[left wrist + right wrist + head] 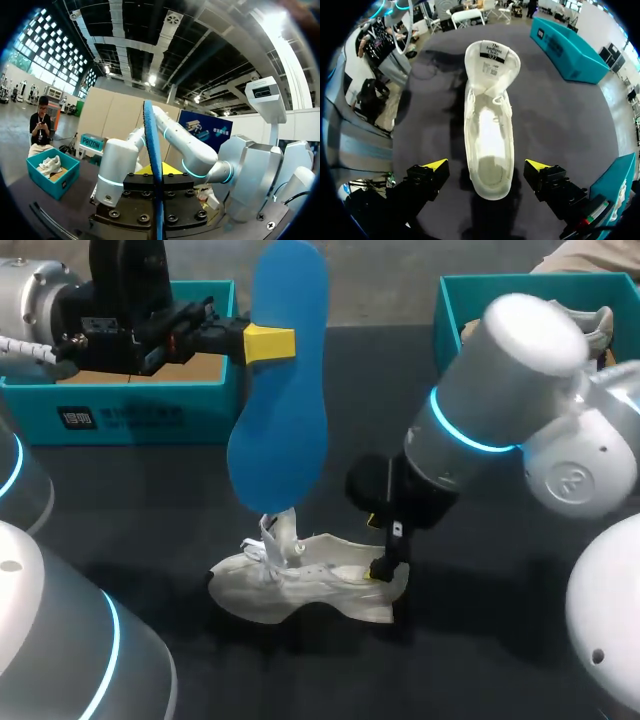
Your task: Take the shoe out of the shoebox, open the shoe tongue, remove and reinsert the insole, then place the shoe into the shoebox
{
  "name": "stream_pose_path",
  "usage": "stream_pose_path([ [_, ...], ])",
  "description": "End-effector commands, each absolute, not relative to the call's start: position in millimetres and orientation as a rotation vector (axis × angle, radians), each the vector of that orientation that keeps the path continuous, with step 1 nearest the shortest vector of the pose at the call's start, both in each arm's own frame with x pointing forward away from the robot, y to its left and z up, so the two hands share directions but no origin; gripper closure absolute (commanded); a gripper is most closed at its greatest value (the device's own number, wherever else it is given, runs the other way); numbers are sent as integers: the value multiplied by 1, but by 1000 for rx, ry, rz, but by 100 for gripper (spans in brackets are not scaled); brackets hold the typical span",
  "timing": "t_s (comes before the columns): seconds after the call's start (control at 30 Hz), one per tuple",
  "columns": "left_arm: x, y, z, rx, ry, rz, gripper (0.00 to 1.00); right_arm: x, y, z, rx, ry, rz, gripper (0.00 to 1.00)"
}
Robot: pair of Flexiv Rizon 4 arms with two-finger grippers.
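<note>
A blue insole point(282, 390) hangs upright above the table, with my left gripper point(268, 343) shut on its edge near the top. In the left wrist view the insole point(151, 150) shows edge-on between the closed fingers of that gripper point(157, 176). Below it a white shoe point(310, 580) stands on the dark table, its tongue pulled up. My right gripper point(378, 545) hovers open over the shoe's heel. In the right wrist view the shoe point(487, 115) lies with its heel between the wide-spread fingers of the right gripper point(486, 165), touching neither. The shoe's inside looks bare.
A teal shoebox point(130, 410) stands at the back left behind my left gripper. A second teal box point(470, 290) with another white shoe is at the back right. The dark table point(480, 640) lies bare in front of the shoe.
</note>
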State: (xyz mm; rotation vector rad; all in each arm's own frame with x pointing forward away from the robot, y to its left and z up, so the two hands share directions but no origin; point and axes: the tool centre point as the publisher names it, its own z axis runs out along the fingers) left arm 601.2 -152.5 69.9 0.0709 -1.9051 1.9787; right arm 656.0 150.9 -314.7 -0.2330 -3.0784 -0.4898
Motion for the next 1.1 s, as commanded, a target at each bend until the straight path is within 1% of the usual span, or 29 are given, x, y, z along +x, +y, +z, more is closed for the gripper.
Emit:
stream_pose_path([
  [0.03, 601, -153, 70, 71, -1907, 1976, 100, 655, 153, -312, -221, -3106, 3, 0],
  [0.47, 601, -153, 70, 71, -1907, 1976, 100, 662, 150, -316, -189, -3128, -51, 0],
  [1.1, 601, -153, 70, 71, -1907, 1976, 100, 674, 154, -313, -155, -3136, -31, 0],
])
